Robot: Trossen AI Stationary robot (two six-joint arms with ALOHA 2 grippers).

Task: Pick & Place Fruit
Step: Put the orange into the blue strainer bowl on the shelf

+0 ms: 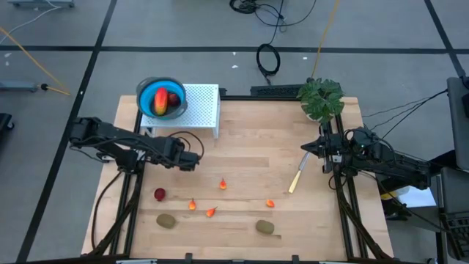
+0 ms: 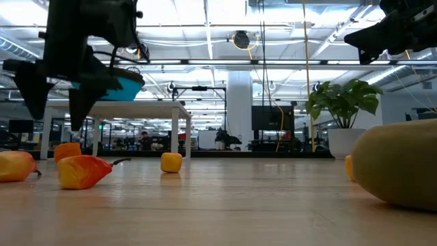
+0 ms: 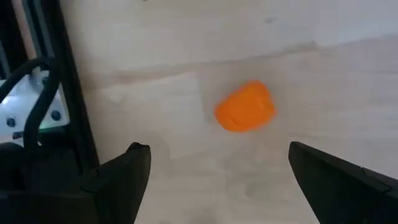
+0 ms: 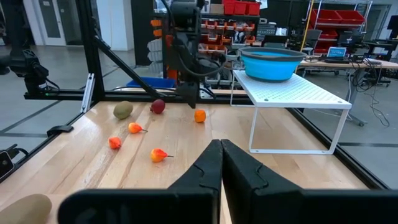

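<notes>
My left gripper (image 1: pixel 193 161) (image 3: pixel 217 150) points down over the table's left half, open, above a small orange ball (image 3: pixel 245 107) (image 4: pixel 199 115) that rests on the wood between and beyond its fingertips, untouched. A blue bowl (image 1: pixel 149 88) on a white rack (image 1: pixel 204 103) holds a red-orange oval (image 1: pixel 160 101) and a dark red ball (image 1: pixel 174 97). On the table lie another dark red ball (image 1: pixel 159 194), two kiwis (image 1: pixel 166 220) (image 1: pixel 265 227) and several orange-red bits (image 1: pixel 211 213). My right gripper (image 1: pixel 306 149) (image 4: pixel 221 163) waits shut at the right.
A pale yellow stick (image 1: pixel 297 178) lies near my right gripper. A leafy plant (image 1: pixel 321 97) stands at the far right corner. The white rack's legs (image 4: pixel 254 127) stand on the far left part of the table. Bare wood lies in the table's middle.
</notes>
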